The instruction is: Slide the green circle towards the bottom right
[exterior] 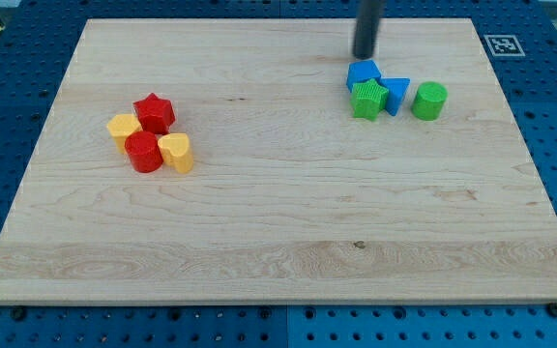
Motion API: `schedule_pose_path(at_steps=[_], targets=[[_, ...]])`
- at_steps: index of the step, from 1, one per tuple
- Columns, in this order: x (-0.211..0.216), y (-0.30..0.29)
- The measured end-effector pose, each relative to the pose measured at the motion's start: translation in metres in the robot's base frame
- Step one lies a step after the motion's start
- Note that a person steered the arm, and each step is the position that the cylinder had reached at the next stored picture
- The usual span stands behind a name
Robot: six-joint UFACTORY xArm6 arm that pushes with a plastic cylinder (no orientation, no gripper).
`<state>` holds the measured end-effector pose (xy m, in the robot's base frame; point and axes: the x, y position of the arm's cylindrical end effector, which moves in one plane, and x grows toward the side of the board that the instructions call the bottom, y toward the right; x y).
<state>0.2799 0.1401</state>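
The green circle (429, 101) sits on the wooden board at the view's upper right, at the right end of a small group. To its left lie a blue triangle (395, 93), a green star-like block (367, 100) and a blue block (363, 72). My tip (365, 55) is at the view's top, just above the blue block and up-left of the green circle, apart from it.
At the view's left a second group holds a red star (154, 112), a yellow block (123, 127), a red round block (144, 152) and a yellow heart-like block (176, 153). A fiducial marker (501, 44) sits at the board's (288, 222) top right corner.
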Motion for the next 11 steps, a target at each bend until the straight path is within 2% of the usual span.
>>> schedule_pose_path(at_steps=[2,4,5,7,11], targets=[[0.017,0.025],[0.079,0.037],[0.097,0.037],[0.112,0.072],[0.143,0.094]])
